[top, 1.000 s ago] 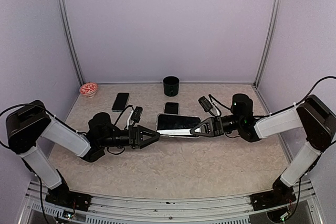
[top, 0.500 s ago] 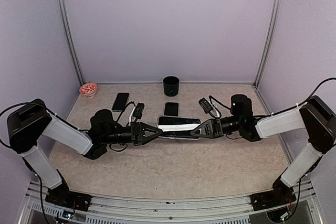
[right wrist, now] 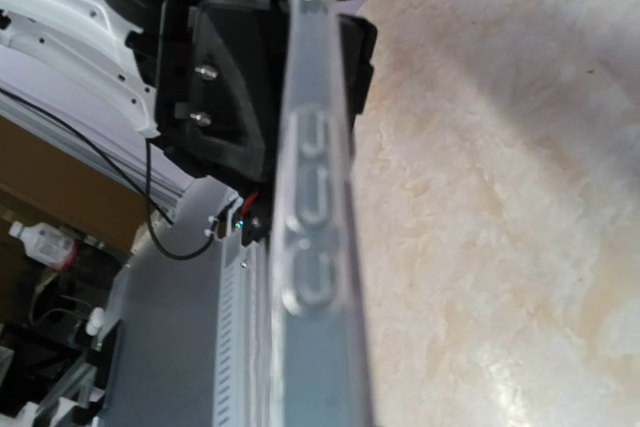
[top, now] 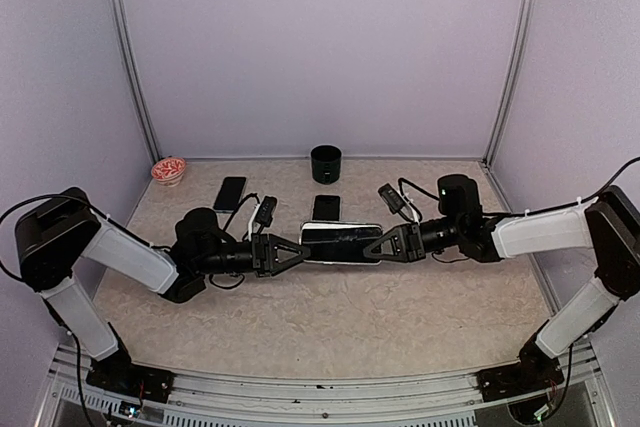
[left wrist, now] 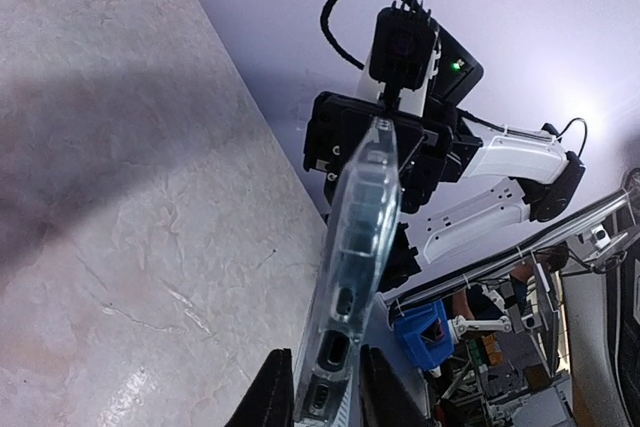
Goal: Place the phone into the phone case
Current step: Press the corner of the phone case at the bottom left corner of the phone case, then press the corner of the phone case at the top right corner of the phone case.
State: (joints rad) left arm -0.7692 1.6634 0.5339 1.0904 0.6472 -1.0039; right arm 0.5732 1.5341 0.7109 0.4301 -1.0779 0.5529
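Left tool (top: 299, 250) is open around one short end and right tool (top: 367, 247) clamps the other short end of the phone case (top: 340, 243), lifted over mid-worktop (top: 330, 317). Clear, light, probably flexy and slick, so grip the rims. Dark phone (top: 326, 207) lies just behind.

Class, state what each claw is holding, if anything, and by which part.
Only one holds the clear phone case: the left claw is open around one short end, and the right claw clamps the opposite short end.
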